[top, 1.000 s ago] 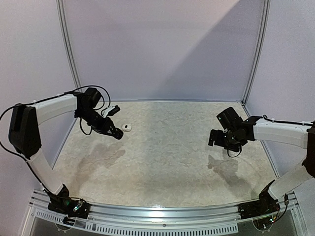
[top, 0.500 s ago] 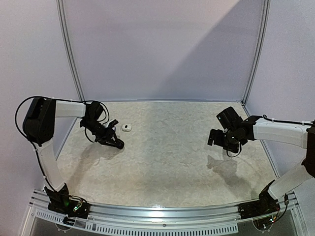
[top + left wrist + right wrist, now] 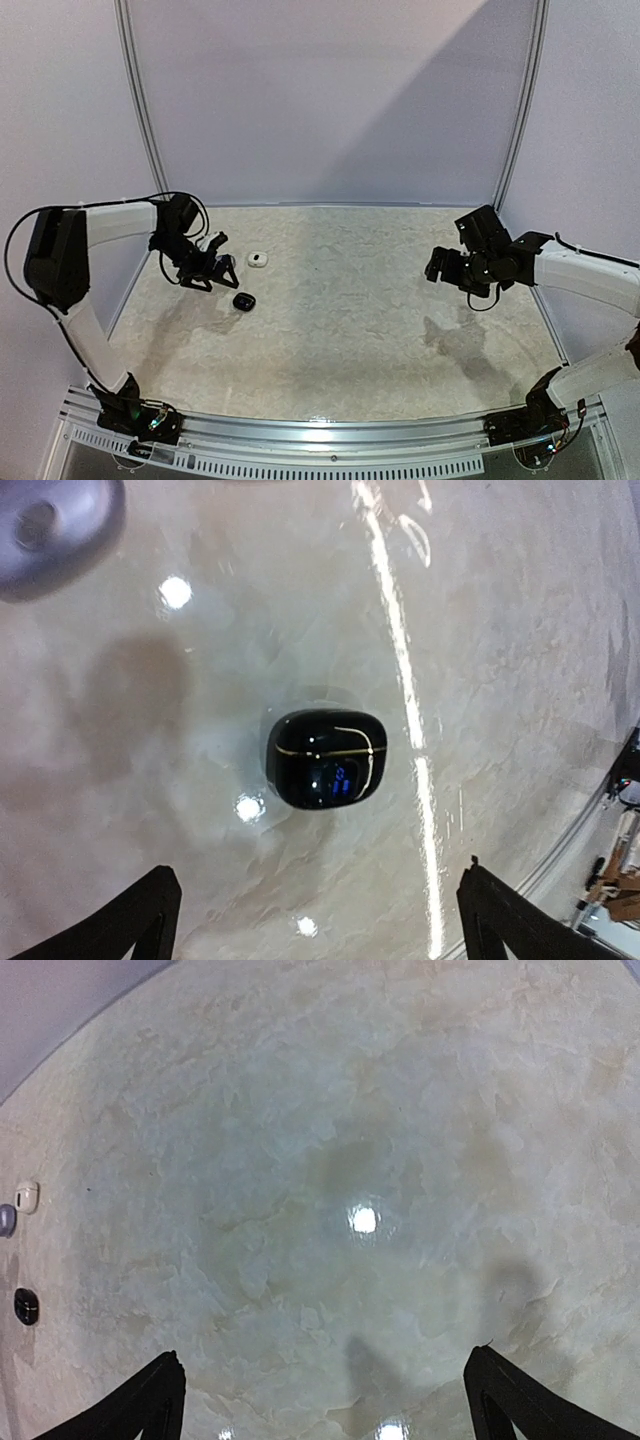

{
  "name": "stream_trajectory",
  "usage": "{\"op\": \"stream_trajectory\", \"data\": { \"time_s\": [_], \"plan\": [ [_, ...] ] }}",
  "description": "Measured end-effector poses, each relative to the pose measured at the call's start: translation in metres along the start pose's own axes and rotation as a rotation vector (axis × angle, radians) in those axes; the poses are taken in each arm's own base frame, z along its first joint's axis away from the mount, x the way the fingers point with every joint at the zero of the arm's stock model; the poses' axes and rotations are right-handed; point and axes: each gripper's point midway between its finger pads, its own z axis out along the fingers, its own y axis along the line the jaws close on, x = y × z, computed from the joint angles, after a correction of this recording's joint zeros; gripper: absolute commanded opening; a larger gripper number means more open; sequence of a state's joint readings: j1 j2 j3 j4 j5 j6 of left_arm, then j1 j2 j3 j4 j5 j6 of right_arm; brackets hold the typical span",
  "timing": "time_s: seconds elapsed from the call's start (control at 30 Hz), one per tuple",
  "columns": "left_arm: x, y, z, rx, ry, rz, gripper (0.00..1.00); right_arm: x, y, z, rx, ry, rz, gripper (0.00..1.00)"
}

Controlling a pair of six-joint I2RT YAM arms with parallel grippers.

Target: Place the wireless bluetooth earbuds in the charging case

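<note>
A shut black charging case [image 3: 325, 758] with a lit blue display lies flat on the table, ahead of my left gripper [image 3: 318, 885] and apart from its fingers. The same case [image 3: 244, 300] sits just right of and nearer than the left gripper [image 3: 222, 258], which is open and holds nothing. My right gripper [image 3: 437, 268] hangs open over bare table at the right, and nothing lies between its fingers [image 3: 160, 1390]. The earbuds are out of view.
A small white case [image 3: 259, 259] lies behind the black one. A silvery-grey case [image 3: 50, 525] shows at the top left of the left wrist view. Far left in the right wrist view are the white case [image 3: 27, 1196] and black case [image 3: 26, 1305]. Walls enclose the table.
My left gripper went from shut to open and drew back toward the left wall, leaving the black case lying on the table. The right arm rose slightly.
</note>
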State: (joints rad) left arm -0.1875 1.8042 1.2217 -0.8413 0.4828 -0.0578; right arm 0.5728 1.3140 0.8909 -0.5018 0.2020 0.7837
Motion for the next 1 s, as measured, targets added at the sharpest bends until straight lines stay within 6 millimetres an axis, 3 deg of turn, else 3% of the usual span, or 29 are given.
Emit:
{"op": "stream_trajectory", "data": {
  "time_s": [0.1, 0.23, 0.3, 0.37, 0.47, 0.6, 0.77, 0.9, 1.0],
  "plan": [
    [-0.008, -0.011, -0.044, -0.065, -0.121, 0.106, 0.99, -0.022, -0.005, -0.005, -0.027, -0.075, 0.01, 0.99],
    [-0.013, -0.023, -0.111, -0.165, -0.323, 0.248, 0.99, -0.05, -0.038, -0.013, -0.009, -0.212, 0.035, 0.99],
    [-0.008, -0.021, -0.137, -0.212, -0.399, 0.281, 0.99, -0.056, -0.055, -0.02, 0.018, -0.298, 0.014, 0.99],
    [0.004, -0.007, -0.148, -0.264, -0.446, 0.271, 0.99, -0.059, -0.066, -0.029, 0.039, -0.382, -0.009, 0.99],
    [0.027, 0.028, -0.139, -0.323, -0.462, 0.198, 0.99, -0.062, -0.083, -0.044, 0.062, -0.519, -0.033, 0.99],
    [0.048, 0.06, -0.117, -0.353, -0.482, 0.124, 0.99, -0.058, -0.109, -0.065, 0.086, -0.698, -0.021, 0.99],
    [0.046, 0.084, -0.101, -0.404, -0.563, 0.065, 0.99, -0.046, -0.133, -0.08, 0.089, -0.83, 0.038, 0.99],
    [0.051, 0.098, -0.089, -0.435, -0.605, 0.025, 0.99, -0.05, -0.137, -0.092, 0.085, -0.877, 0.086, 0.99],
    [0.052, 0.104, -0.087, -0.456, -0.639, 0.013, 0.99, -0.048, -0.14, -0.09, 0.101, -0.863, 0.089, 0.99]
  ]
}}
